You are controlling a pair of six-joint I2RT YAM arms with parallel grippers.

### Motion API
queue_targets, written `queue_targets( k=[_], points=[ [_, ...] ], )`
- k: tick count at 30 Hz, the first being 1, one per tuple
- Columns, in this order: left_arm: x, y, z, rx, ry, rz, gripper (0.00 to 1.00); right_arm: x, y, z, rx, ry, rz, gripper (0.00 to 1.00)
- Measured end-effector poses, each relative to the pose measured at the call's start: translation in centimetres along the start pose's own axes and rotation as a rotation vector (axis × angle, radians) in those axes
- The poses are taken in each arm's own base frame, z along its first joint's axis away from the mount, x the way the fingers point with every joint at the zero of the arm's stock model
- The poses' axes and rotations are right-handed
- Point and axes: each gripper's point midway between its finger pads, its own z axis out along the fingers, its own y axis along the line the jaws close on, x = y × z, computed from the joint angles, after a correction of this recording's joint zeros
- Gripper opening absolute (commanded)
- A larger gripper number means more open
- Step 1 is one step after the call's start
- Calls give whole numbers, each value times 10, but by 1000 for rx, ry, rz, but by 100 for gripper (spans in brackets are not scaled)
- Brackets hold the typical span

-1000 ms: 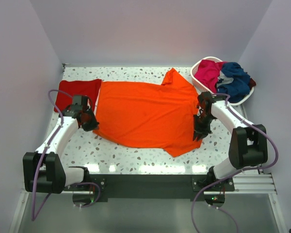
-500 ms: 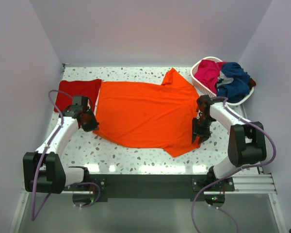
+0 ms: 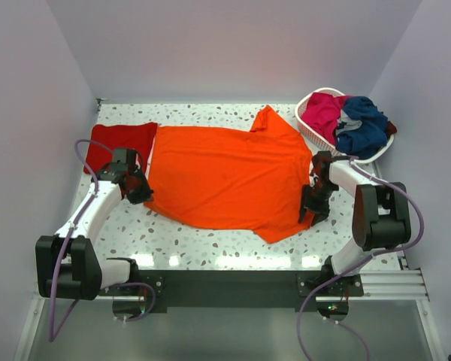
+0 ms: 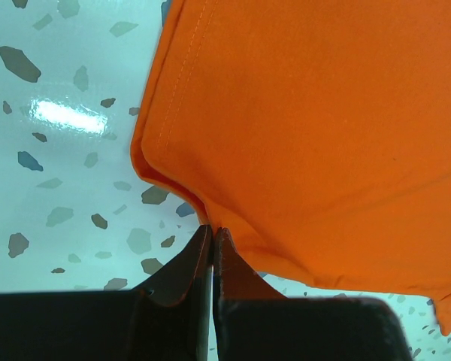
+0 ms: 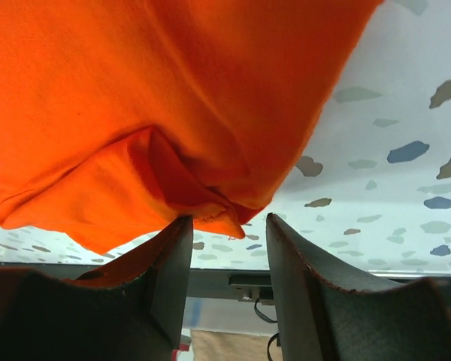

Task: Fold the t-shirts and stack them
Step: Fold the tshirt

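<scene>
**A:** What lies on the surface (image 3: 180, 237)?

**B:** A large orange t-shirt (image 3: 225, 177), spread flat across the middle. A red t-shirt (image 3: 120, 139) lies at its far-left end, touching it.

**A:** And the arms?

**B:** The left claw (image 3: 141, 192) sits at the orange shirt's near-left corner, and the right claw (image 3: 312, 213) at its near-right edge. From above I cannot tell how the jaws stand.

**A:** Anything else?

**B:** A white basket (image 3: 308, 129) in the far-right corner holds a crumpled magenta t-shirt (image 3: 325, 111) and a navy t-shirt (image 3: 364, 126).
</scene>
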Motion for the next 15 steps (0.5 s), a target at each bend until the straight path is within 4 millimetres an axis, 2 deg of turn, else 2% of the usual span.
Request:
queue_targets(
  k=[11, 14, 15],
  points=[
    [1, 1, 2, -5, 10, -1, 0, -3, 5, 4, -27, 1, -11, 35],
    [2, 1, 4, -10, 18, -1, 0, -3, 6, 3, -32, 2, -14, 26],
    [3, 2, 5, -11, 21, -1, 0, -3, 6, 3, -32, 3, -14, 18]
  ],
)
